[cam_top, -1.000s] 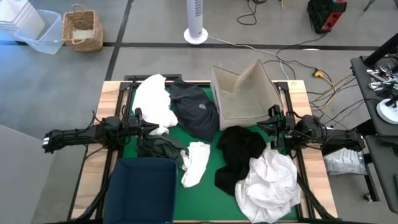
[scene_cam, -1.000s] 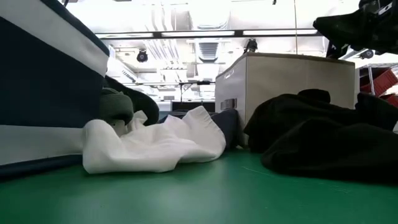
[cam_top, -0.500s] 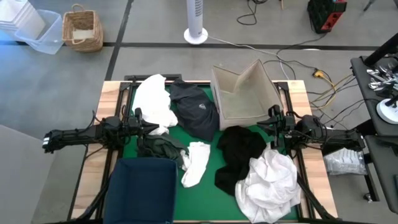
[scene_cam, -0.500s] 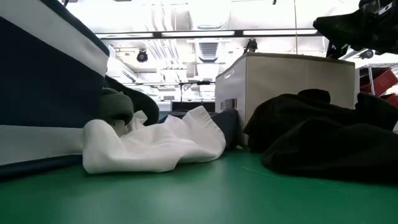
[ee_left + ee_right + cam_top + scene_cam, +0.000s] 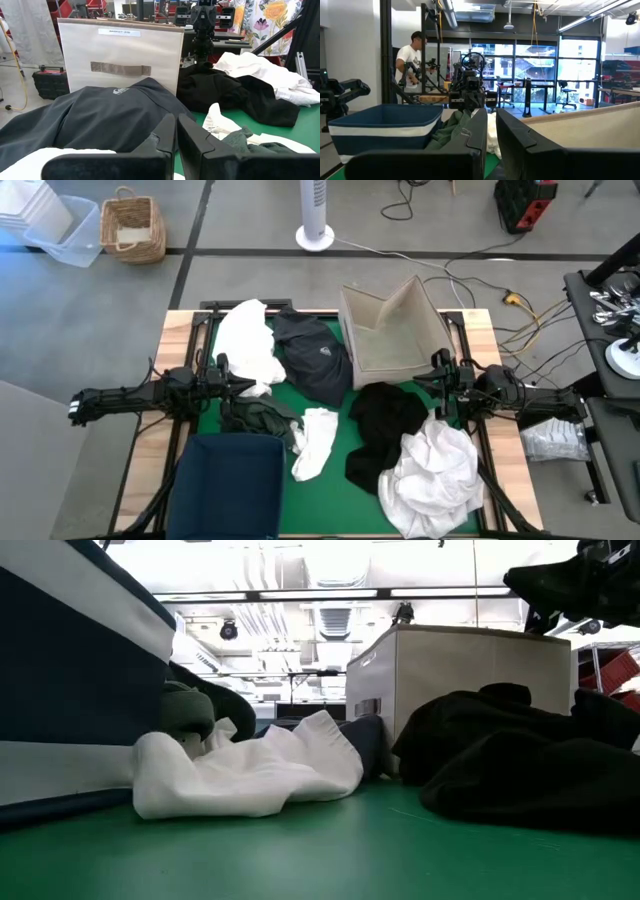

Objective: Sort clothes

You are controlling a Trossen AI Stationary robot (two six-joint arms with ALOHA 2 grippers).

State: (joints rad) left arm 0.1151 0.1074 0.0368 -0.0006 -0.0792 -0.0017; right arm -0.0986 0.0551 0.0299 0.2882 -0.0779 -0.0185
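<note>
White, black and navy clothes [image 5: 330,395] cover the desk [image 5: 335,480]; left end effector [image 5: 232,384] and right end effector [image 5: 441,388] are both closed and empty-handed.

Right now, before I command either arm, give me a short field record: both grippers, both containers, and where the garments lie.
left gripper: shut, empty, at the table's left edge
right gripper: shut, empty, at the right edge
beige fabric basket: far right of mat, no clothes seen in it
navy bin: near left, contents hidden
white garments: far left, centre, near right
navy garment: far centre
black garment: right of centre
dark green garment: beside bin
</note>
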